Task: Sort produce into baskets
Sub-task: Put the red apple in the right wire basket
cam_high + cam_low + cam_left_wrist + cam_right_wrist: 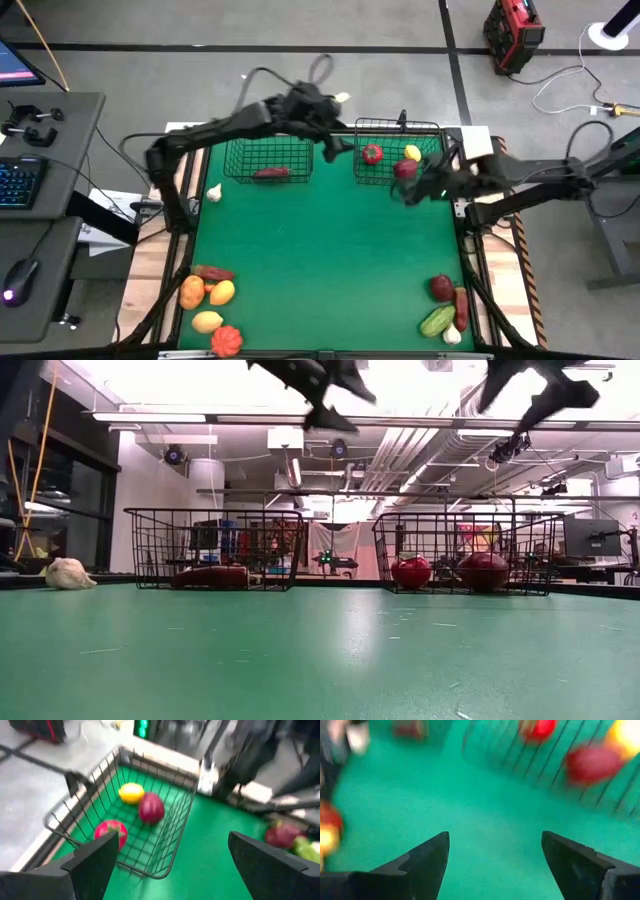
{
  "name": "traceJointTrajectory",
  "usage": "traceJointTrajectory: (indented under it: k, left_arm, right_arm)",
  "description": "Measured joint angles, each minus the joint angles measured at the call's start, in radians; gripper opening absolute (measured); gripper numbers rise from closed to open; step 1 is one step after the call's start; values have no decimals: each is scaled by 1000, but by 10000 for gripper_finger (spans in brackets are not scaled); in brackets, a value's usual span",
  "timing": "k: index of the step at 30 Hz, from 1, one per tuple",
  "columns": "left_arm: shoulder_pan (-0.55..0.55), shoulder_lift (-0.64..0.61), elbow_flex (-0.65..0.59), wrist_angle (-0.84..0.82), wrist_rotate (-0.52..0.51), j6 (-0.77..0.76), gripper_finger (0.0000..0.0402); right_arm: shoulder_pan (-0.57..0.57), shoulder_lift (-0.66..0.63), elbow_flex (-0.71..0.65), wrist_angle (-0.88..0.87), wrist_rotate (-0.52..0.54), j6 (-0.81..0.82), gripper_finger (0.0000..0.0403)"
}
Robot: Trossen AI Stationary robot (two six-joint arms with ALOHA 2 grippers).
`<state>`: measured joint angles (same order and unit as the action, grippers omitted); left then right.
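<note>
Our left gripper (335,148) hangs released between the two baskets; our right gripper (405,192), jaws also released, hovers beside the right basket (398,125) holding a maroon fruit (404,168).

A green table mat (320,250) is seen across the frame's centre; a keyboard (18,182) and a mouse (20,272) are placed on a grey desk (70,120) at far left. A red device (513,35) is set on the floor at upper right; white cable (560,90) is trailed beside it.

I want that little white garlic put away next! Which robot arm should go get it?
Probably the left arm. The white garlic lies on its side of the table, beside the left basket. The left gripper is open and empty. The right gripper, also open, hangs by the right basket, farther away.
</note>
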<state>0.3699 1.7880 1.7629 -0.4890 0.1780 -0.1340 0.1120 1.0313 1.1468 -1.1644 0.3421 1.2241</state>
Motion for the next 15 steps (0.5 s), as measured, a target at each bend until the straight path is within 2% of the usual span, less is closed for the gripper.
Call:
traceJointTrajectory:
  k: [6, 11, 15]
  left_arm:
    - [11, -247, -222, 164, 0, -90, 364]
    - [-7, -436, -383, 198, -6, -139, 364]
    - [-4, -543, -484, 198, -61, -183, 364]
  right_arm:
    - [147, 107, -93, 65, -266, 89, 309]
    - [262, 191, -141, 74, -529, 172, 309]
    - [340, 239, -193, 71, -715, 234, 309]
